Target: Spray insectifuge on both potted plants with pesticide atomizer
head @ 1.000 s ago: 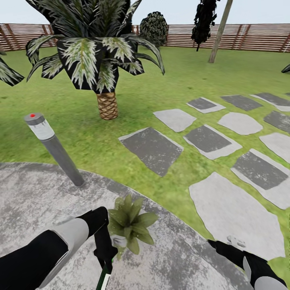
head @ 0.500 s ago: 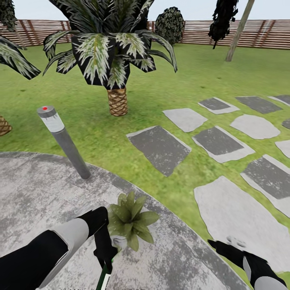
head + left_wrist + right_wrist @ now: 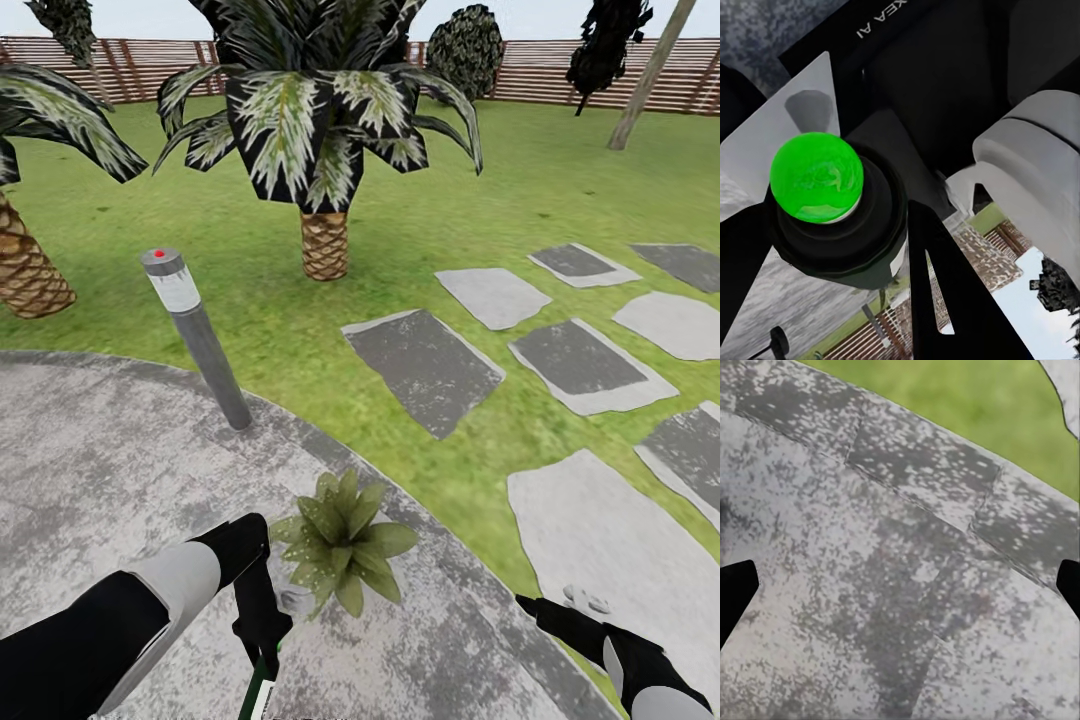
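left hand (image 3: 262, 628) is clamped on the pesticide atomizer (image 3: 262, 685), with the potted plant (image 3: 343, 540) just beside and ahead of it; right hand (image 3: 560, 606) fingers are apart, farther off.

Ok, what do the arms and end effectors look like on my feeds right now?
Both arms are glossy black with light grey shell segments. The left end effector is black; the left wrist view shows white lettering on its housing. The right end effector is black with a small white fitting on top.
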